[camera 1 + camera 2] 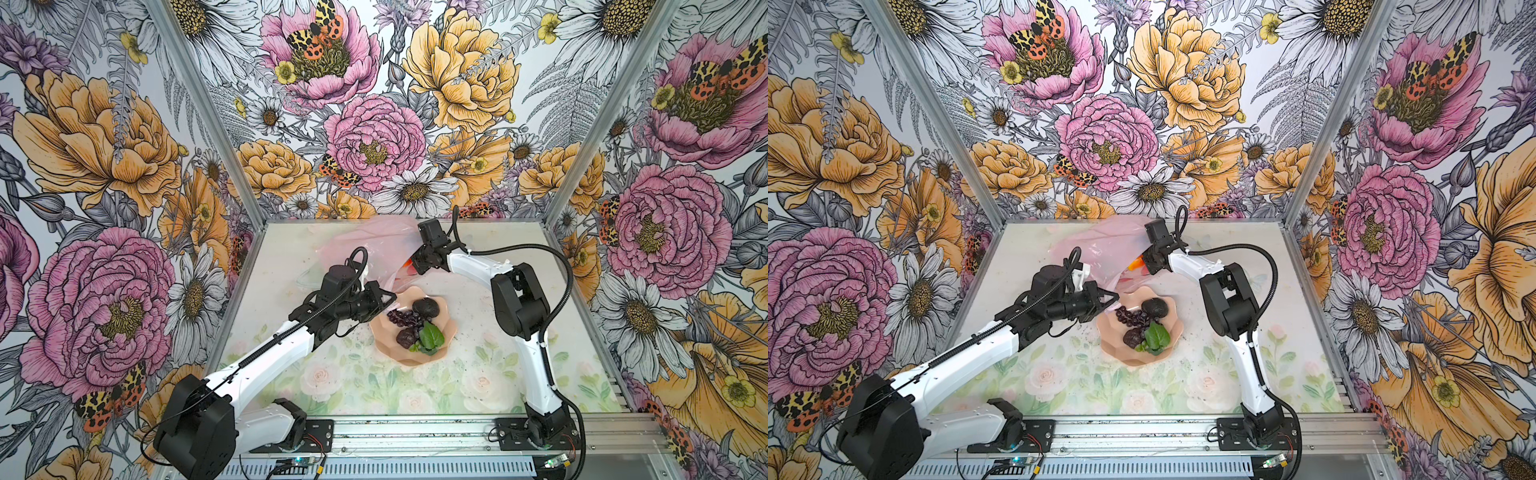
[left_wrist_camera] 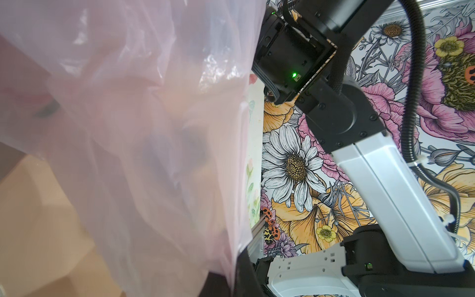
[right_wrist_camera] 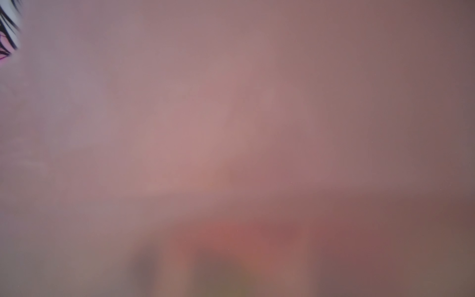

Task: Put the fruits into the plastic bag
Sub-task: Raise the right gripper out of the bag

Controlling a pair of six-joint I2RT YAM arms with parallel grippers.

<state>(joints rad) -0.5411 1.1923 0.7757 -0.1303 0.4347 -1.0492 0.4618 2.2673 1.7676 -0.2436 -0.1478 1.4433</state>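
As the pictures stand, the step in hand is judged to be the delivery of one fruit into the plastic bag (image 1: 365, 245). The bag lies crumpled near the middle of the far edge of the bench (image 1: 332, 386), its mouth turned toward the bowl (image 1: 390, 351) at the bench's centre.

The left gripper (image 1: 384, 298) sits between bowl and bag with its fingers closed, and appears to pinch the bag's near rim. In the left wrist view the film rises from it in a sheet, so it is judged to be holding the mouth up.

The right gripper (image 1: 415, 266) reaches into that mouth from the right-edge side. Film hides its fingers in both top views and the right wrist view is only a pink blur, so open or closed cannot be told. An orange fruit (image 1: 408, 262) shows at its tip; whether it is gripped or released cannot be told.

In the bowl lie the grapes (image 1: 401, 318), an avocado (image 1: 426, 307), a second dark fruit (image 1: 407, 337) and a green leaf (image 1: 432, 336).

Next move, as judged: the right gripper must leave the orange fruit inside, back out without snagging the film, and go to the bowl, while the left grip holds the mouth open.
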